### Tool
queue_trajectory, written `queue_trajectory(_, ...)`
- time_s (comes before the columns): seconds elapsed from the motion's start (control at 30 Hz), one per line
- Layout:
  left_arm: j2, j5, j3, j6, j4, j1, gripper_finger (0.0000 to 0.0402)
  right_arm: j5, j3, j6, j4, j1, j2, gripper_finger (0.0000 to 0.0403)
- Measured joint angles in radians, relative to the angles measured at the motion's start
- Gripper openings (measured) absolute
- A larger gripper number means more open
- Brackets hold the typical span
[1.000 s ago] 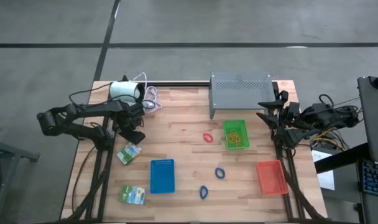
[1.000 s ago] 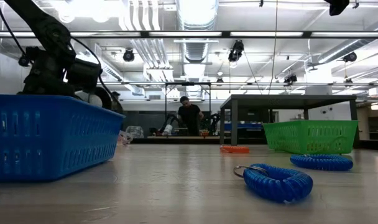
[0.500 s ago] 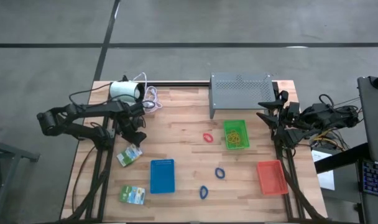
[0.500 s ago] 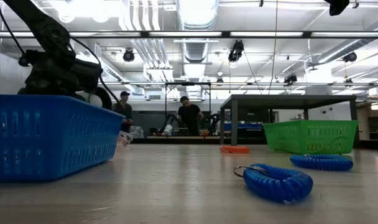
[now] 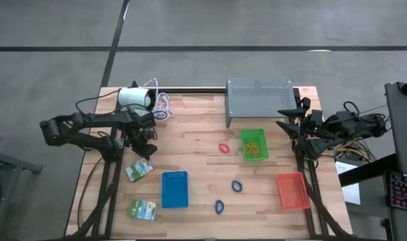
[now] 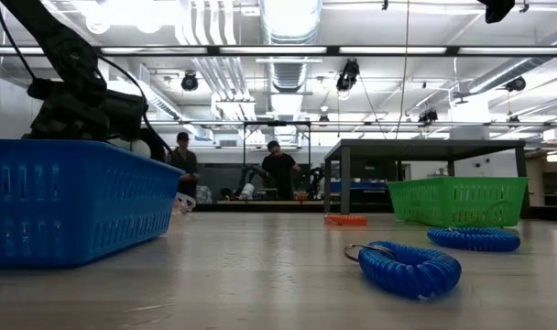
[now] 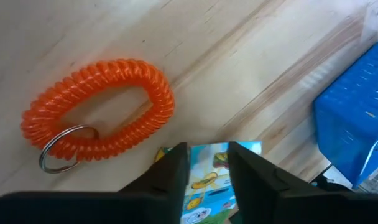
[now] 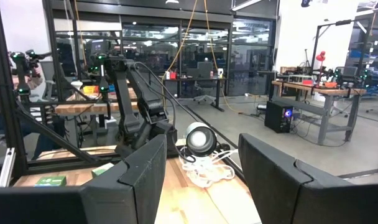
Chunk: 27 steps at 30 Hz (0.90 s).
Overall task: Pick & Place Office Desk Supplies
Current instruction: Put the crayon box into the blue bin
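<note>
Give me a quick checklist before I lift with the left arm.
1. Left gripper lined up on the green-and-white packet: ok, the packet lies right at it.
2. Firm grip on that packet: cannot tell.
3. Blue tray free to receive: ok, it looks empty from above.
4. Second packet out of the way: ok, it lies apart, beside the blue tray.
5. Right gripper clear: ok, it is open at the table's right edge, far from the packet.

Pale wood-plank table [image 5: 197,144], matt
</note>
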Motion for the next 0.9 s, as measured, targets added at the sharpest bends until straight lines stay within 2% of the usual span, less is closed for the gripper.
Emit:
queue_trajectory(0.33, 0.000, 0.000, 0.001, -0.007, 0.008, 0.000, 0.0007, 0.000, 0.000, 0.000, 0.000, 0.000, 0.000, 0.0199)
queue_trajectory(0.9, 0.000, 0.003, 0.033, -0.022, 0.074, 0.000, 0.0001, 0.000, 0.000, 0.000, 0.000, 0.000, 0.000, 0.0199)
